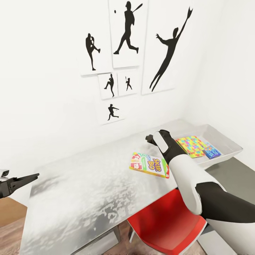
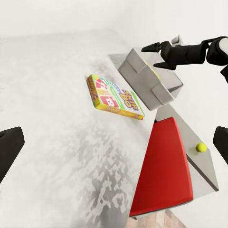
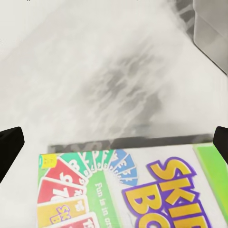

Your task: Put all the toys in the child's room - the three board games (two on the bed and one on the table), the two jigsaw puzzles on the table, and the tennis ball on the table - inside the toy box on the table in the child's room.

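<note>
On the surface [image 1: 81, 184], Skip-Bo [image 1: 150, 165] lies flat beside the toy box [image 1: 226, 141]. Right end effector [image 1: 153, 137] hovers above it, open, empty. Best: descend squarely, grip across an edge.

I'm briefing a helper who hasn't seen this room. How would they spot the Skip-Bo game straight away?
Start at the long white table under the black sports silhouettes on the wall. Near its far end stands a grey toy box holding a multicolour jigsaw; the Skip-Bo box lies flat on the tabletop just outside it, above the red chair. Unlike the jigsaw, it is a lettered green-and-white lid with fanned cards.
</note>
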{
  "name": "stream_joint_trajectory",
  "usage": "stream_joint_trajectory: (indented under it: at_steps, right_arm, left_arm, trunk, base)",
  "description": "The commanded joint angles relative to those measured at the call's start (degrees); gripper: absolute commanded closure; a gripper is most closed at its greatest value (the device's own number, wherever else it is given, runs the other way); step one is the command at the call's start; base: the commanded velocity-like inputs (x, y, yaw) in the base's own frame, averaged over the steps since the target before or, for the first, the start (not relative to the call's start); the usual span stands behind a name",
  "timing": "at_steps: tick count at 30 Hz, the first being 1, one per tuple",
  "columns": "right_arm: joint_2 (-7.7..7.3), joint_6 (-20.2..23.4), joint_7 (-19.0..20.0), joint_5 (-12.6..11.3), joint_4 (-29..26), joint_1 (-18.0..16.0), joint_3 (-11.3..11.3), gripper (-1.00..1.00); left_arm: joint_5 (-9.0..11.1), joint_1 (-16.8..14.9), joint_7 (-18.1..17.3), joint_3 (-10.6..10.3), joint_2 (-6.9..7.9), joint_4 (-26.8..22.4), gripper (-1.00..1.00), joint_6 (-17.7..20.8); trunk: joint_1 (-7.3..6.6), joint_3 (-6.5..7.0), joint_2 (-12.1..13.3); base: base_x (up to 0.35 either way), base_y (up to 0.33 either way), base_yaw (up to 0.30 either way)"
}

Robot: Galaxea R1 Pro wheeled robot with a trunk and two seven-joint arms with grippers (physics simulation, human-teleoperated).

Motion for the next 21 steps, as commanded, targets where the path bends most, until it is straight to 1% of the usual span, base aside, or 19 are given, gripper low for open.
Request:
stream_joint_trajectory:
  at_steps: [1, 21]
  right_arm:
    - [-0.04, 0.15, -0.50, -0.52, -0.07, -0.21, 0.27, -1.00]
    - [-0.07, 0.31, -0.44, -0.52, -0.03, -1.74, 0.34, -1.00]
  left_arm:
    - [-0.05, -0.04, -0.24, 0.05, 0.01, -0.01, -1.00, 0.61]
    - [-0.03, -0.03, -0.24, 0.28, 0.01, -0.01, -1.00, 0.60]
  trunk:
    - [0.03, -0.21, -0.12]
    - [0.03, -2.09, -0.12]
  base:
    - [0.000, 0.000, 0.000]
    - [0.000, 0.000, 0.000]
